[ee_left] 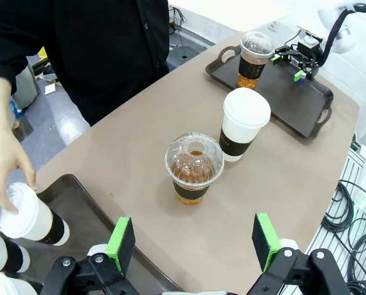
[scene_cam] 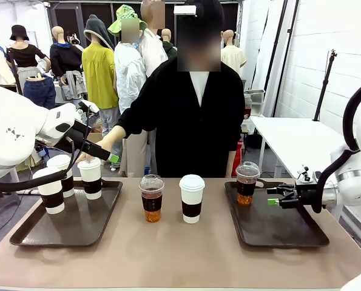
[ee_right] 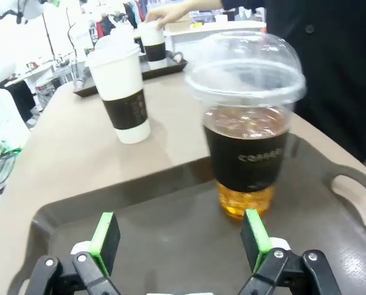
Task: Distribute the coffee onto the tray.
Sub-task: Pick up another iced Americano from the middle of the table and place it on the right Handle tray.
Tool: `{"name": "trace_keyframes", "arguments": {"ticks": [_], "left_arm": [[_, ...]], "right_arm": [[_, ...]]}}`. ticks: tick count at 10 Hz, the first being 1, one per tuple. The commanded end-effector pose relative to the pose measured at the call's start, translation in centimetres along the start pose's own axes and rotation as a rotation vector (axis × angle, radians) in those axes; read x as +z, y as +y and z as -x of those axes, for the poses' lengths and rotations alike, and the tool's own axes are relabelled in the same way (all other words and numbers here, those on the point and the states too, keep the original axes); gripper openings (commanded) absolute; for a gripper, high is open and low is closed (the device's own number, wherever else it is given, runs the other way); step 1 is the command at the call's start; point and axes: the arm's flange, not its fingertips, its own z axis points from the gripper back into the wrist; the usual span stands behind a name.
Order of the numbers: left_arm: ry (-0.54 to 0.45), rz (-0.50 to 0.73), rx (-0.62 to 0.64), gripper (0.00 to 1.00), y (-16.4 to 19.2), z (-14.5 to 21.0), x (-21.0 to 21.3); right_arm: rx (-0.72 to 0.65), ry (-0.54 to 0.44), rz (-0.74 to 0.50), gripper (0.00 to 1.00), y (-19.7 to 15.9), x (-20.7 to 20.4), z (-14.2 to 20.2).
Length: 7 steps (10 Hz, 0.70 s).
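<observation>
Six takeaway cups stood on the table. Three white paper cups with brown sleeves (scene_cam: 50, 191) (scene_cam: 62, 174) (scene_cam: 90, 177) were on the left tray (scene_cam: 83, 227), and the person's hand (scene_cam: 101, 145) rested its fingers on the lid of the farthest one. Between the trays, on the bare tabletop, a clear dome-lidded cup of brown drink (scene_cam: 151, 198) stood just beside a fourth white paper cup (scene_cam: 192, 198), the two apart and both upright. The second dome-lidded cup (scene_cam: 247, 183) stood upright in the far left corner of the right tray (scene_cam: 277, 230).

The right gripper (scene_cam: 271, 196) hung low over that tray, just beside the dome-lidded cup but clear of it, its green pads spread wide with nothing between them. The left gripper (ee_left: 194, 241) was raised near the person's hand at the left tray, its jaws likewise spread and empty, looking down toward the two cups in the middle.
</observation>
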Motion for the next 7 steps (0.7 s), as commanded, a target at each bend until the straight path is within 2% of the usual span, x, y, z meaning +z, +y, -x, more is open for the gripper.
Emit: {"name": "trace_keyframes", "arguments": {"ticks": [1, 7], "left_arm": [[0.002, 0.005, 0.004, 1.0, 0.1, 0.1, 0.0], [0.002, 0.005, 0.004, 1.0, 0.1, 0.1, 0.0]], "right_arm": [[0.042, 0.003, -0.012, 1.0, 2.5, -1.3, -0.5], [0.072, 0.02, -0.044, 1.0, 6.6, -7.3, -1.4]]}}
